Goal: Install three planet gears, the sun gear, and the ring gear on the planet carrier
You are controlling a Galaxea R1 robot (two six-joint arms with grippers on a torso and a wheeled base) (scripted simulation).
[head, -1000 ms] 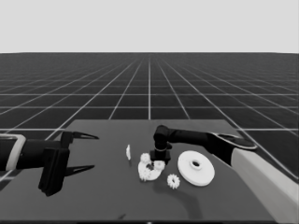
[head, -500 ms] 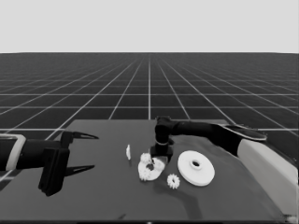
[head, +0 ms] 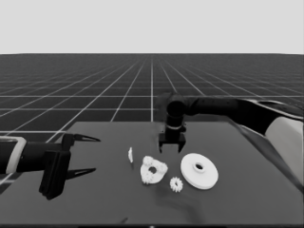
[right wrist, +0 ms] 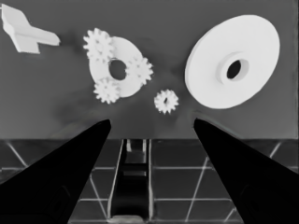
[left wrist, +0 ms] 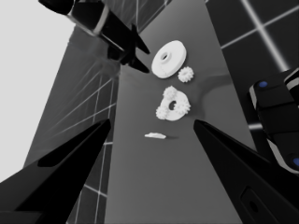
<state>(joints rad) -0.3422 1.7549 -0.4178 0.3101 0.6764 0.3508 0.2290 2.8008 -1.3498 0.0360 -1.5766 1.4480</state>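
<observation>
In the head view, the right gripper [head: 171, 146] hung above the table, at about 1 o'clock from the smaller round part [head: 154, 170], with its fingers spread and nothing between them. Three planet gears [head: 148, 161] already sat on that part. A fourth gear [head: 176, 184] lay loose on the table at its 4 o'clock, just beside the larger round part [head: 199, 170]. The thin white piece [head: 130, 154] lay at 10 o'clock from the smaller part. The left gripper [head: 80, 154] waited over the table's left end, fingers apart and empty. In the left wrist view, the same parts lay farther off: the smaller round part [left wrist: 172, 104] with its gears, and the loose gear [left wrist: 185, 74] touching or nearly touching the larger round part [left wrist: 168, 58]. In the right wrist view, the loose gear [right wrist: 166, 101] lay between the two round parts, with the gripper's open fingers on either side. I judge the risk was there: the gear sat near both neighbours, so a descending finger could push the larger round part [right wrist: 233, 60] or disturb a seated gear [right wrist: 139, 70].
</observation>
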